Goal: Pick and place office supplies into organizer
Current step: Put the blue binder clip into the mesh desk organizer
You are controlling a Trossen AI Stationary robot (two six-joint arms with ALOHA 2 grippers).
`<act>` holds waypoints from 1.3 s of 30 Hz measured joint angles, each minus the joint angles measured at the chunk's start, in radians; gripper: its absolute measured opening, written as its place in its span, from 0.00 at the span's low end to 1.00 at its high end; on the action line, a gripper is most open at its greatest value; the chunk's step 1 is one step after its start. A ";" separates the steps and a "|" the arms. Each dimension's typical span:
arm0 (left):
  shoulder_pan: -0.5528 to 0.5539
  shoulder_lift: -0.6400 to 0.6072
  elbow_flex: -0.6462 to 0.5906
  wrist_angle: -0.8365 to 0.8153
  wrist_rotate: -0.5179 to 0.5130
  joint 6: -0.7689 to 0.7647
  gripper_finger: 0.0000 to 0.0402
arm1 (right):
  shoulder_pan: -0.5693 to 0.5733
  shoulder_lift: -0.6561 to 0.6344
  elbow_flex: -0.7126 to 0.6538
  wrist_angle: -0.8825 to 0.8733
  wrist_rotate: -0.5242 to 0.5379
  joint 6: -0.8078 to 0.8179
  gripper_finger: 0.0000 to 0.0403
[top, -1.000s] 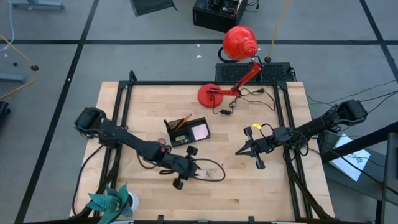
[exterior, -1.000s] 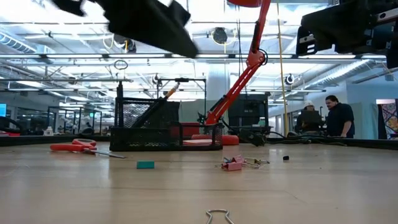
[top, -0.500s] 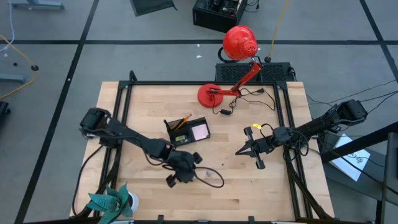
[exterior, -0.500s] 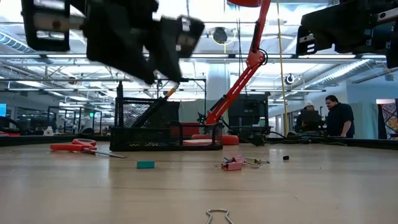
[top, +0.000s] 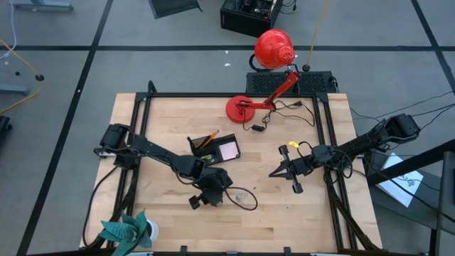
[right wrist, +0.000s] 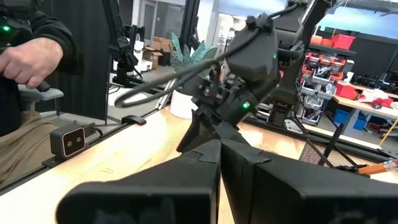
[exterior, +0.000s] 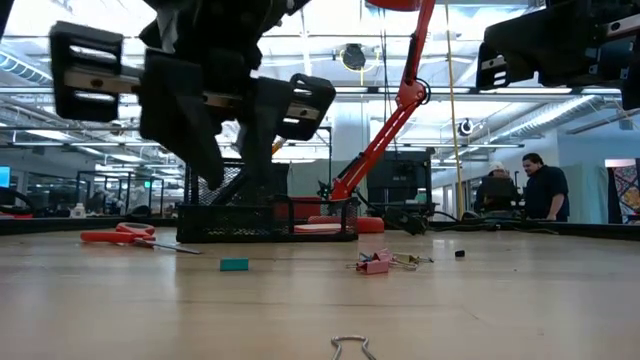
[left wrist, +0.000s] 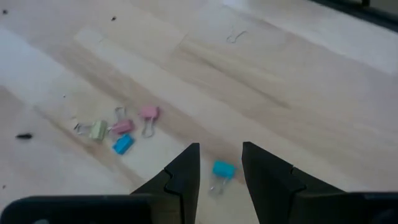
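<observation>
My left gripper hangs open over the table in front of the organizer, fingers slanting down. A blue binder clip lies on the wood below the gap between its fingers, untouched. More small clips lie nearby: pink ones, a yellow one and a blue one. The black organizer holds an orange pencil and a pink notepad. Red-handled scissors lie flat on the table. My right gripper waits shut at mid-right, level above the table.
A red desk lamp stands on its round base at the far edge, its cord trailing right. A potted plant sits at the near left corner. A wire clip lies near the front edge. People show in the room beyond.
My left gripper has come down toward the table and rolled about its own axis, so its fingers now slant down over the blue clip. Its fingers have stayed the same distance apart. Nothing on the table has moved.
</observation>
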 joint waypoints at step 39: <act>0.012 0.130 0.002 0.033 0.025 0.082 0.32 | 0.000 0.000 0.000 -0.017 0.000 -0.014 0.01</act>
